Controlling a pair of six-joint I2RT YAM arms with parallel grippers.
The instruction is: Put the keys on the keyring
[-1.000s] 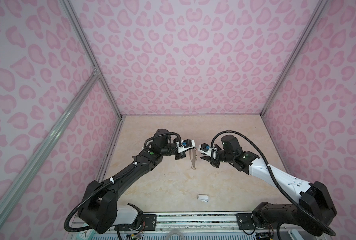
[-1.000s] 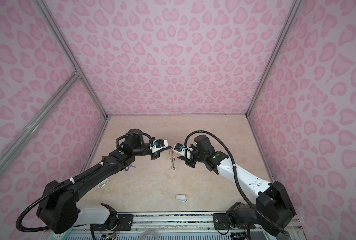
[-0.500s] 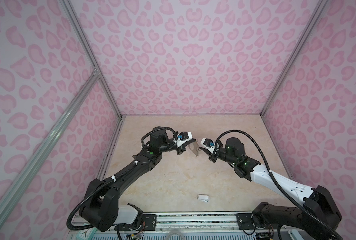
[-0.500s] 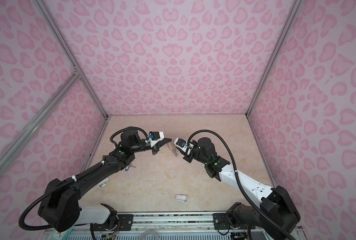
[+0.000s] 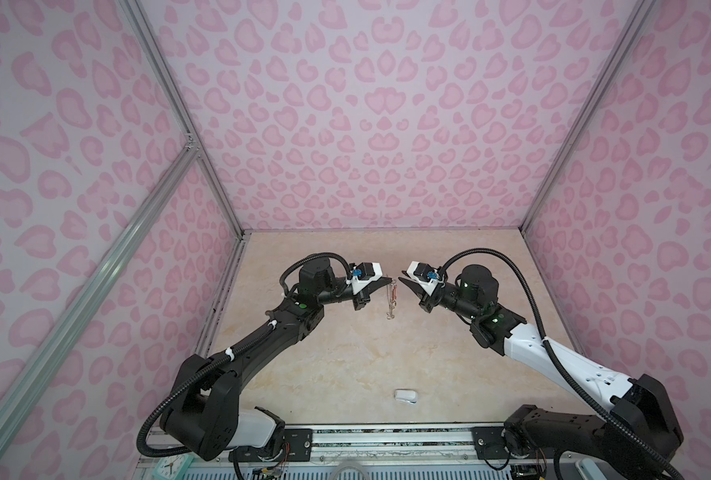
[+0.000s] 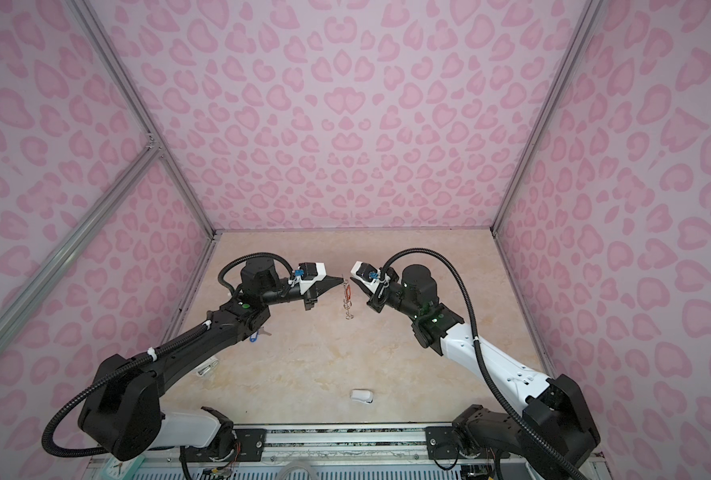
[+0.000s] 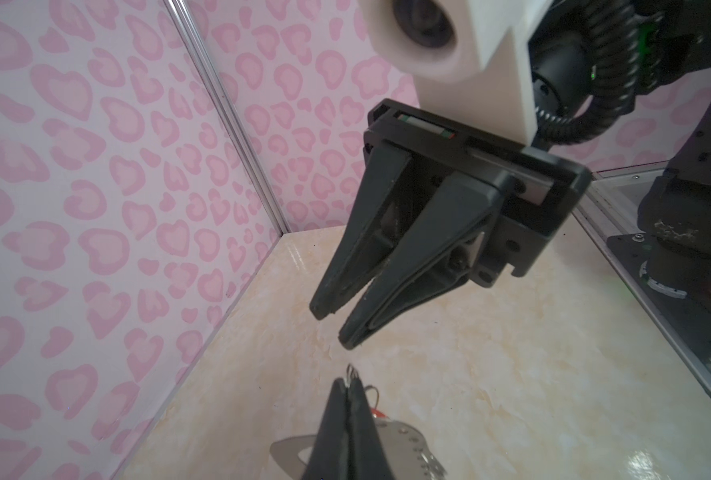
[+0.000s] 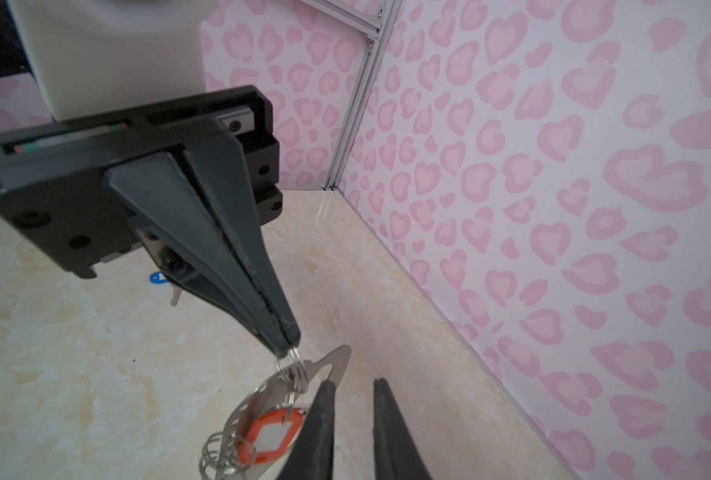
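Note:
My left gripper (image 5: 389,281) (image 7: 349,384) is shut on a wire ring at the top of the keyring (image 5: 392,300) (image 6: 347,300). The grey plate (image 8: 262,399) hangs from it above the floor. An orange-tagged key (image 8: 273,434) dangles against the plate on that ring. My right gripper (image 5: 403,276) (image 8: 353,384) faces the left one, just beside the plate's oval handle (image 8: 339,359). Its jaws stand a little apart with nothing between them. The blue-tagged key (image 6: 254,336) (image 8: 158,277) lies on the floor under the left arm.
A small white rounded object (image 5: 405,395) (image 6: 362,395) lies near the front edge. A pale small item (image 6: 206,368) shows beside the left arm's elbow. Pink patterned walls close in the beige floor (image 5: 345,353) on three sides.
Both grippers have risen slightly, and the keyring now hangs straight down from the left one. The right jaws have narrowed.

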